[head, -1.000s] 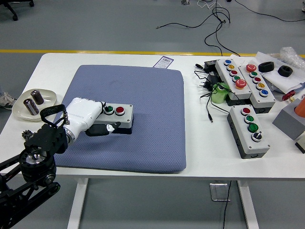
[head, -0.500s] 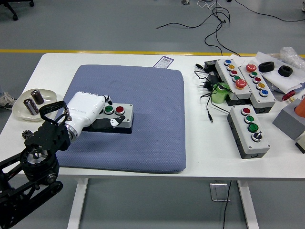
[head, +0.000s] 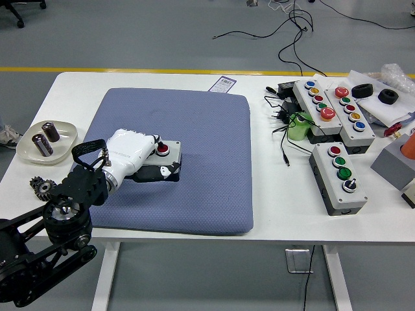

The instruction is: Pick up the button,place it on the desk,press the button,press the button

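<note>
1. Button box (head: 167, 155) sits on blue mat (head: 194, 162), left of mat centre; red button (head: 163, 150) visible, rest covered.
2. Left hand (head: 133, 155) lies over box's left part, fingers curled down on top, thumb (head: 162, 172) along near side; can't tell if it's gripping or just pressing.
3. White table (head: 279, 194) under the mat; dish (head: 29, 152) at far left.

button box (head: 167, 154) on mat (head: 207, 162) | left hand (head: 130, 154) over box's left

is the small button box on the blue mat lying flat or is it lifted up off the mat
Lying flat. The two-button box rests on the blue mat, red button facing up, with the left hand covering its left part.
</note>
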Robot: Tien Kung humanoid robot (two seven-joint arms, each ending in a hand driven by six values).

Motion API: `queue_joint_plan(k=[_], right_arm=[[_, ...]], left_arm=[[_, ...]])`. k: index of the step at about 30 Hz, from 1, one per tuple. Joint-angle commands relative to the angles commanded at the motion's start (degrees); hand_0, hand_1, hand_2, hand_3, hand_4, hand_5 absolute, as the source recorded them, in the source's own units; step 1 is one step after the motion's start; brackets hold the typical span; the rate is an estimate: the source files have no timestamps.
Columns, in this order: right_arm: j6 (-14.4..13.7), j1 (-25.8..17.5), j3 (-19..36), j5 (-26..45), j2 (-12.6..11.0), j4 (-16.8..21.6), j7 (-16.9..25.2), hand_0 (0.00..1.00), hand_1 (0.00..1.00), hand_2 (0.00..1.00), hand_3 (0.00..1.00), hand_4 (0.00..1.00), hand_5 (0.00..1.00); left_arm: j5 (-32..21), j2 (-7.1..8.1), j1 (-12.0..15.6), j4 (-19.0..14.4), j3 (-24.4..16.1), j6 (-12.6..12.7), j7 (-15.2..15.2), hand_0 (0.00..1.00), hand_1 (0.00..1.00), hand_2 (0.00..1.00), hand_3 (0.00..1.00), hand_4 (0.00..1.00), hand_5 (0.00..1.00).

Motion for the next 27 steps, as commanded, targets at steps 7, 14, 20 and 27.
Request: queue_joint_plan(k=[7, 14, 20, 27], right_arm=[[0.01, -0.02, 0.28, -0.06, 0.02, 0.00, -0.08, 0.655, 0.692, 0.766, 0.653, 0.349, 0.178], [0.09, 0.06, 0.26, -0.23, 0.03, 0.00, -0.21, 0.654, 0.692, 0.766, 0.653, 0.350, 0.177], [0.06, 0.02, 0.39, -0.36, 0.03, 0.00, -0.17, 0.654, 0.691, 0.766, 0.653, 0.350, 0.177], [0.11, 0.01, 1.35, -1.25, 0.15, 0.00, -0.28, 0.654, 0.692, 0.765, 0.653, 0.349, 0.178]], left_arm=[[0.00, 0.47, 0.98, 0.23, 0.53, -2.18, 0.09, 0.003, 0.002, 0.002, 0.745, 0.766, 0.998], [0.00, -0.10, 1.32, 1.95, -0.11, -2.62, -0.25, 0.003, 0.002, 0.002, 0.739, 0.764, 0.998], [0.00, -0.61, 3.00, -1.38, -4.82, 2.97, -1.06, 0.003, 0.002, 0.002, 0.743, 0.763, 0.998], [-3.25, -1.91, 5.47, -8.06, -12.16, 5.07, -1.74, 0.275, 0.418, 0.489, 0.914, 0.704, 0.998]])
